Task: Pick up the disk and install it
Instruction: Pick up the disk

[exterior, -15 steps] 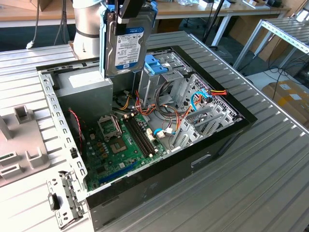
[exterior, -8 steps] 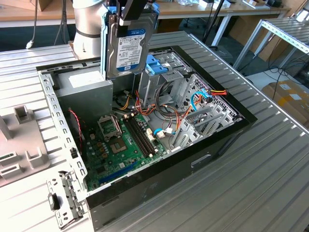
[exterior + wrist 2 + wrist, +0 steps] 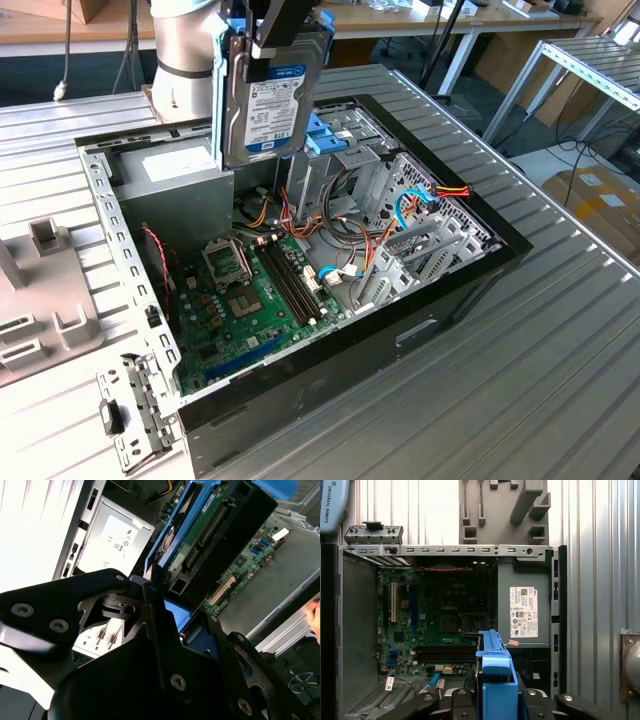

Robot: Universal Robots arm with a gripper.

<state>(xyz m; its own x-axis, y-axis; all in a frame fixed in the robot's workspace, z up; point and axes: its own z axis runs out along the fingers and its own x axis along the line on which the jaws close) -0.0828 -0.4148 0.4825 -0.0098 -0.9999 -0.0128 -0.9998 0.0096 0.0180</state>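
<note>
The disk [image 3: 272,95] hangs upright above the open computer case [image 3: 470,290], its white label with a blue band facing the exterior camera and a blue plastic carrier around its edges. My gripper [image 3: 278,42] is shut on its upper end. The disk is over the back of the case, between the grey power-supply box [image 3: 170,165] and the metal drive cage [image 3: 340,140] with light-blue tabs. In the second wrist view the disk's [image 3: 210,525] green circuit-board side runs away from my black fingers [image 3: 150,615]. The first wrist view looks down the carrier's blue edge [image 3: 495,680] into the case.
The motherboard [image 3: 250,290] lies on the case floor, with bundled red, yellow and blue cables [image 3: 400,215] beside the cage. A grey fixture block [image 3: 40,290] and a loose metal bracket [image 3: 135,410] sit on the ribbed table at the exterior view's left.
</note>
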